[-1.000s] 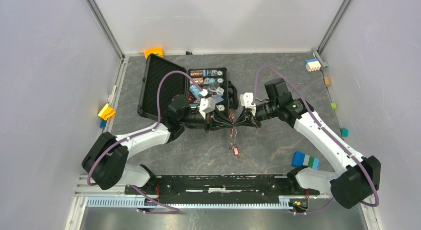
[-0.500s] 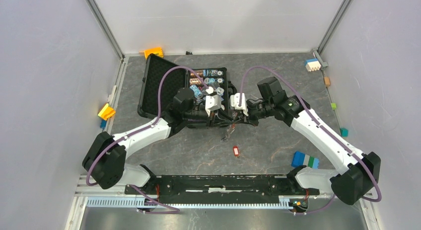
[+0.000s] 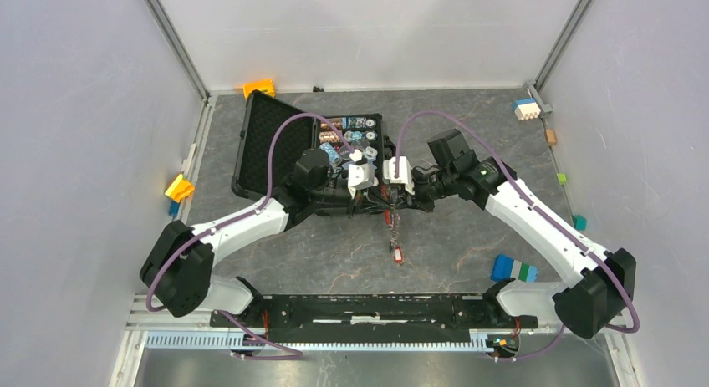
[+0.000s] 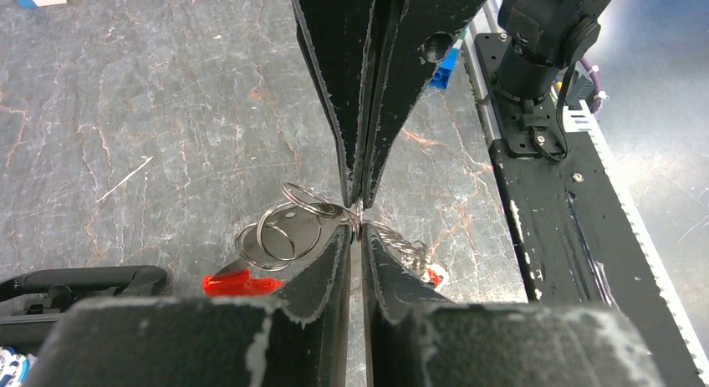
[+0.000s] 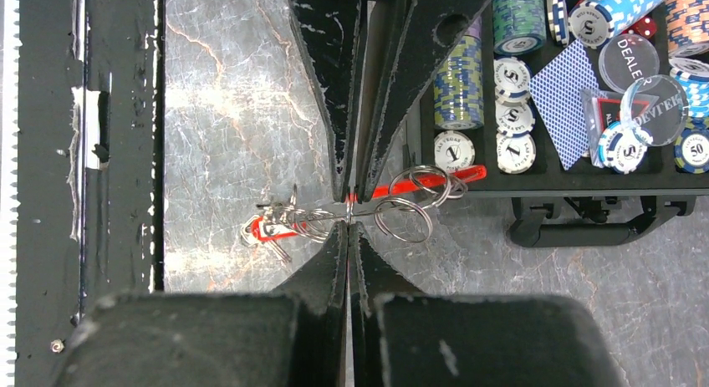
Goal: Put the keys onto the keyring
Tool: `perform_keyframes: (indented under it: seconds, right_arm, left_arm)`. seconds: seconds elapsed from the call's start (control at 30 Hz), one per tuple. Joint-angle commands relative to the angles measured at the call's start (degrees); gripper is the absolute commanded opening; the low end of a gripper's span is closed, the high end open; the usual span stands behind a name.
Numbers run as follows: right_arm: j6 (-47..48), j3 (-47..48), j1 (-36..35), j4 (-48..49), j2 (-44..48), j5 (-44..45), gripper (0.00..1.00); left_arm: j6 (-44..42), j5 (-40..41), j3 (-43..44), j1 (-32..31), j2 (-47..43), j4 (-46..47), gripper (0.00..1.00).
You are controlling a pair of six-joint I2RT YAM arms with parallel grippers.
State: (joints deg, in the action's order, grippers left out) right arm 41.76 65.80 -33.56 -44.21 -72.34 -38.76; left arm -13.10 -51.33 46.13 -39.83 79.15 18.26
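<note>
The keyring is several linked silvery rings (image 4: 283, 230) with a long red tag (image 4: 238, 282) and a short chain (image 4: 403, 247). Both grippers hold it over the grey table, tip to tip, just in front of the black case. My left gripper (image 4: 357, 229) is shut on the ring wire. So is my right gripper (image 5: 347, 224), with the rings (image 5: 403, 211) and tag (image 5: 418, 183) to one side. On the other side, a red-tagged key (image 5: 261, 230) lies on the table below the chain's end. In the top view the chain (image 3: 391, 228) drops from the left gripper (image 3: 381, 206) and right gripper (image 3: 393, 206) towards the key (image 3: 397, 253).
An open black case (image 3: 259, 145) holding poker chips and cards (image 5: 577, 78) lies just behind the grippers. A blue, green and white block (image 3: 512, 269) lies near the right arm. Small coloured blocks (image 3: 179, 187) sit along the table edges. The black base rail (image 3: 368, 308) runs along the near edge.
Both grippers have shifted closer to each other. The chain was bunched up near the fingertips half a second ago. It now hangs straight down towards the red key on the table.
</note>
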Motion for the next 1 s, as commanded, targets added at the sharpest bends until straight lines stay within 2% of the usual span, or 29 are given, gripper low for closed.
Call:
perform_keyframes:
  seconds: [0.0, 0.43, 0.67, 0.97]
  right_arm:
    - [-0.79, 3.38, -0.25, 0.48, -0.22, 0.03, 0.0]
    - [-0.8, 3.81, -0.54, -0.18, -1.23, -0.35, 0.0]
    - [-1.06, 3.81, -0.51, -0.13, -1.5, -0.57, 0.0]
    - [-1.33, 3.99, -0.58, 0.07, -1.59, -0.95, 0.0]
  left_arm:
    - [-1.96, -1.74, 2.8, -0.15, 0.78, 0.19, 0.15]
    - [-1.99, -2.02, 3.0, -0.43, 0.78, 0.18, 0.22]
    - [-2.18, -2.28, 2.99, -0.51, 0.7, 0.19, 0.23]
    - [-2.09, -2.72, 3.0, -0.51, 0.98, 0.17, 0.12]
